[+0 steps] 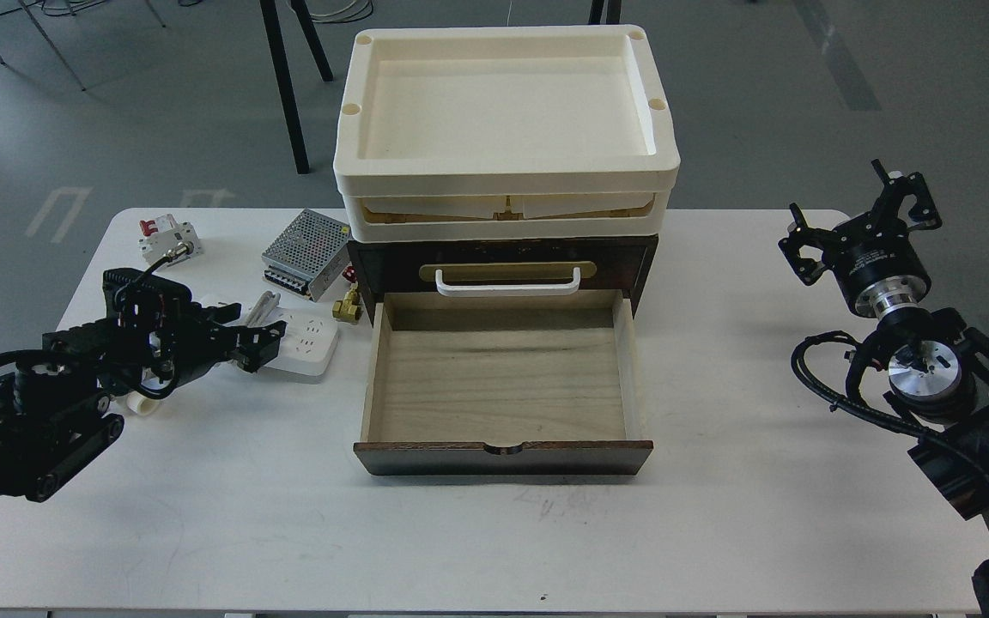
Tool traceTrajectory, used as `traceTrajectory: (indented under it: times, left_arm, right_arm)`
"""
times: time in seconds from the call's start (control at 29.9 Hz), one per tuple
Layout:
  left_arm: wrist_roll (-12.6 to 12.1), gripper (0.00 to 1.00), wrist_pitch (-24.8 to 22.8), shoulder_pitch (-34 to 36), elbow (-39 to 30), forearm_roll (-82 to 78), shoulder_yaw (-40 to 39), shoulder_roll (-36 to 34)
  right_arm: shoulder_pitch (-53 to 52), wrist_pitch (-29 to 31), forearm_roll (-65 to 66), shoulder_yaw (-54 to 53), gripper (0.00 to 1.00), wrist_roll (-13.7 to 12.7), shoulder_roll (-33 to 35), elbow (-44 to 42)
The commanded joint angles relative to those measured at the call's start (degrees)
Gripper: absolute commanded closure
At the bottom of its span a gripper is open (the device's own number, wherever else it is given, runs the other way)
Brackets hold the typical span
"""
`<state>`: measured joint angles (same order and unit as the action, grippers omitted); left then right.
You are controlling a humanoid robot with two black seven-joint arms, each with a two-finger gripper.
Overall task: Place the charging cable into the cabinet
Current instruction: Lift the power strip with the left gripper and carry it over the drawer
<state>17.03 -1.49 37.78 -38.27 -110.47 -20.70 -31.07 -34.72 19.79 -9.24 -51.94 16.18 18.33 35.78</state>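
The charging cable, a flat white power strip (312,336) with its cord looped over it, lies on the table left of the cabinet. My left gripper (247,336) is low over the strip's left half, fingers apart on either side of it, hiding that half and most of the cord. The dark-brown cabinet (503,257) stands at the table's middle, its pale wood drawer (499,386) pulled fully out and empty. My right gripper (859,219) is open and empty, held up at the far right, well clear of the cabinet.
Two stacked cream trays (503,176) sit on the cabinet. A grey perforated power-supply box (306,245), a white circuit breaker (166,236) and a brass fitting (347,305) lie behind the strip. A white pipe fitting (142,405) shows under my left arm.
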Motion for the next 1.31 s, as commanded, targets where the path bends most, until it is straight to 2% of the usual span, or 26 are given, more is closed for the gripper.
traceTrajectory:
  times: [0.0, 0.07, 0.3, 0.4, 0.5, 0.67, 0.9, 1.0, 1.14, 1.27]
  left_arm:
    - [0.1, 0.67, 0.0, 0.4, 0.7, 0.1, 0.6, 0.2]
    - [0.2, 0.76, -0.1, 0.6, 0.7, 0.3, 0.6, 0.2]
    - [0.1, 0.93, -0.4, 1.0, 0.3, 0.5, 0.4, 0.1]
    - [0.5, 0.93, -0.8, 1.3, -0.2, 3.5, -0.4, -1.4]
    - [3.7, 0.93, -0.5, 2.6, -2.3, 10.1, 0.0, -6.0]
    - [4.6, 0.93, -0.5, 4.4, -11.7, 11.1, -0.5, -17.4]
    - [5.6, 0.93, -2.5, 14.1, -19.2, 14.8, -1.4, -27.7]
    - [5.3, 0.93, -4.0, 20.7, -25.9, 14.8, -1.4, -32.2]
    - [5.2, 0.93, -10.3, 31.7, -35.8, 14.9, -1.5, -36.2]
    - [4.9, 0.94, -17.7, 41.1, -43.9, 14.9, -1.5, -35.6]
  right_arm:
    - [0.0, -0.1, 0.0, 0.0, 0.0, 0.0, 0.0, 0.1]
    - [0.0, -0.1, 0.0, 0.0, 0.0, 0.0, 0.0, 0.0]
    - [0.0, -0.1, 0.0, 0.0, 0.0, 0.0, 0.0, 0.1]
    - [0.0, -0.1, 0.0, 0.0, 0.0, 0.0, 0.0, 0.1]
    - [0.0, -0.1, 0.0, 0.1, 0.0, 0.0, 0.0, 0.1]
    - [-0.2, -0.1, 0.0, 0.2, 0.0, 0.0, 0.0, -0.2]
    - [-0.2, -0.1, 0.0, 0.2, 0.0, 0.0, 0.0, -0.2]
    - [-0.2, -0.1, 0.0, 0.2, 0.0, 0.0, 0.0, -0.2]
    - [-0.2, -0.1, 0.0, 0.2, 0.0, 0.0, 0.0, -0.2]
    - [-0.2, -0.1, 0.0, 0.2, 0.0, 0.0, 0.0, -0.1]
